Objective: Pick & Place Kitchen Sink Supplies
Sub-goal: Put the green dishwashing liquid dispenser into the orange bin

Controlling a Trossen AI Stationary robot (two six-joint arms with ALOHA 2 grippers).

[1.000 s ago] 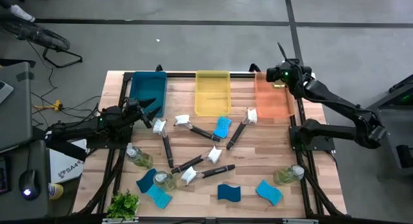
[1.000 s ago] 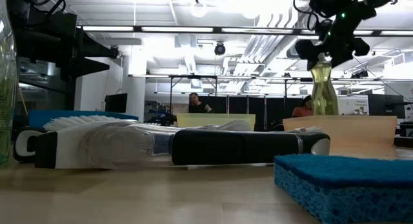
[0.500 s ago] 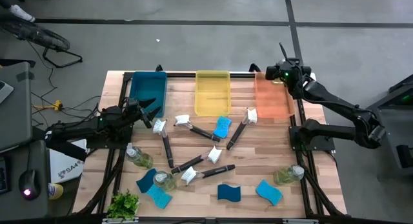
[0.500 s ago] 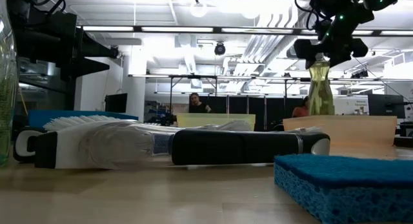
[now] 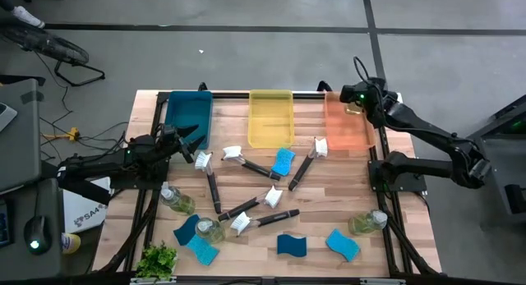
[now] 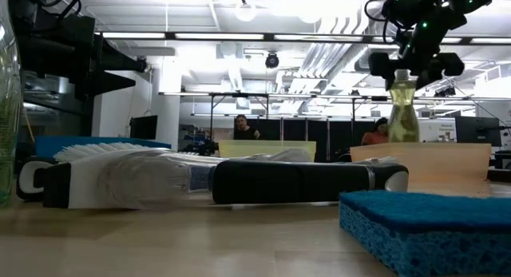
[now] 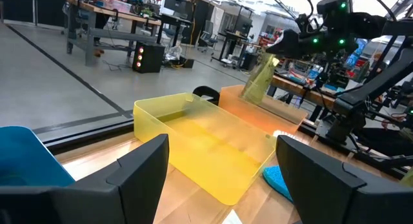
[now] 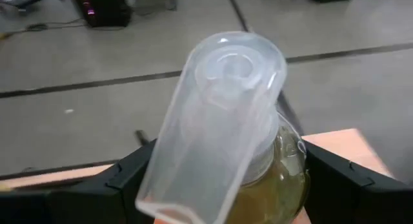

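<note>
From above, the right gripper (image 5: 359, 97) hangs over the far end of the orange bin (image 5: 348, 131), clasping a soap bottle (image 5: 355, 109) between its fingers. The left gripper (image 5: 186, 137) waits with its fingers spread and nothing in them, just beside the near end of the blue bin (image 5: 188, 117). The yellow bin (image 5: 270, 117) sits between the other two. Nearer on the table (image 5: 308, 211) lie dish brushes (image 5: 208, 178), blue sponges (image 5: 282, 161) and three more bottles (image 5: 177, 200), with a small plant (image 5: 157, 259) at the near left corner.

At table height, the held bottle (image 6: 403, 111) hangs upright above the orange bin's wall (image 6: 423, 161), gripped at its top. A brush (image 6: 207, 178) and a sponge (image 6: 427, 225) lie close in front.

The left wrist view looks past its own wide-apart fingers (image 7: 135, 175) at the yellow bin (image 7: 200, 143) and the orange one (image 7: 271, 117), the bottle (image 7: 259, 82) tilted above it.

The right wrist view is filled by the bottle's pale pump top (image 8: 219, 124), held between the dark fingers (image 8: 352, 182).
</note>
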